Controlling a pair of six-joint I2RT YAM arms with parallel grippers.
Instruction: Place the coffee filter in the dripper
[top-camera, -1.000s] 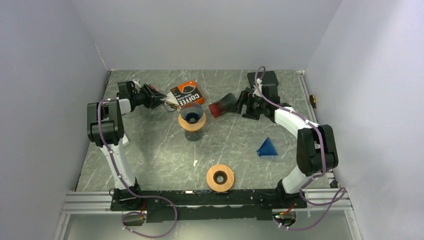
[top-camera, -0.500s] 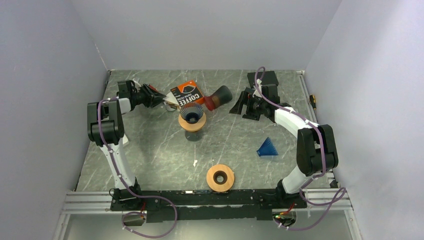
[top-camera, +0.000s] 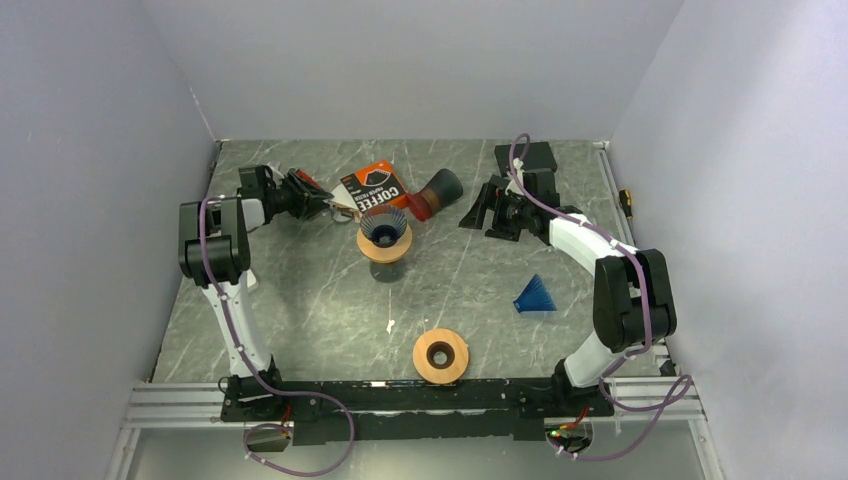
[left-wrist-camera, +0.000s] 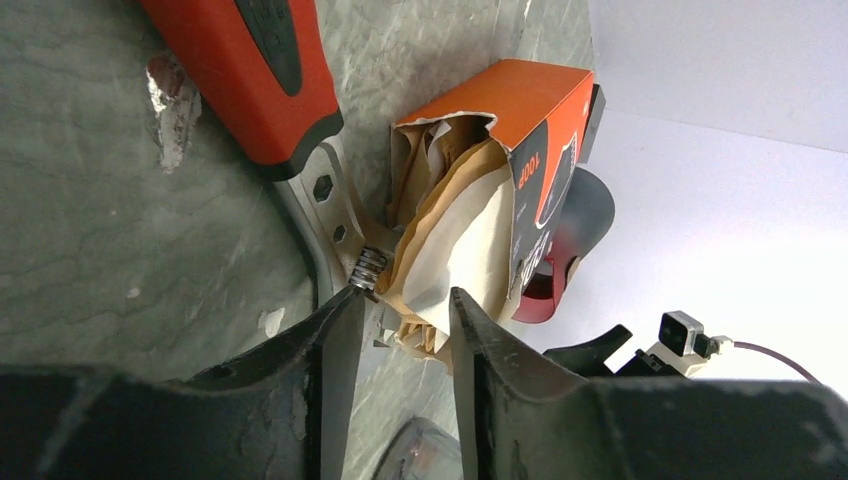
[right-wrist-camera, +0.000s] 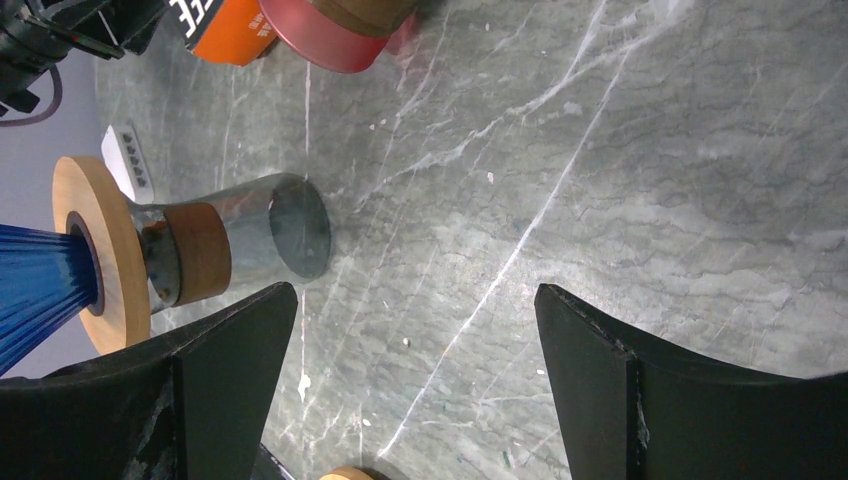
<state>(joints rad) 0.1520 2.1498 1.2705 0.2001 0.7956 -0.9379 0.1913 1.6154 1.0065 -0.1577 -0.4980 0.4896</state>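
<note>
Left tool (left-wrist-camera: 404, 300) is straddling the brown paper coffee filters (left-wrist-camera: 460, 230), fingers narrowly spread, not yet pinching. Filters are still sitting in the orange cardboard box (left-wrist-camera: 500, 95) at 11 o'clock on the worktop (top-camera: 320, 300). Right tool (right-wrist-camera: 410, 330) is hanging wide apart, empty. Blue ribbed dripper (top-camera: 384, 224) is looking unfilled, so extraction and placement are both remaining.

**Print on the orange cardboard coffee-filter box (top-camera: 373, 183)**

From above, the box's black face is showing "COFFEE" in big white capitals, just beyond the tips of the left claw (top-camera: 325, 205); the smaller line under it is reading "PAPER FILTER". In the left wrist view, the box's (left-wrist-camera: 500, 100) side panel just past the claw (left-wrist-camera: 405, 310) is carrying "100P" in orange, turned sideways. In the right wrist view, white letters on the box (right-wrist-camera: 225, 25), far up-left of the right claw (right-wrist-camera: 415, 290), are being cut off by the frame edge.
</note>
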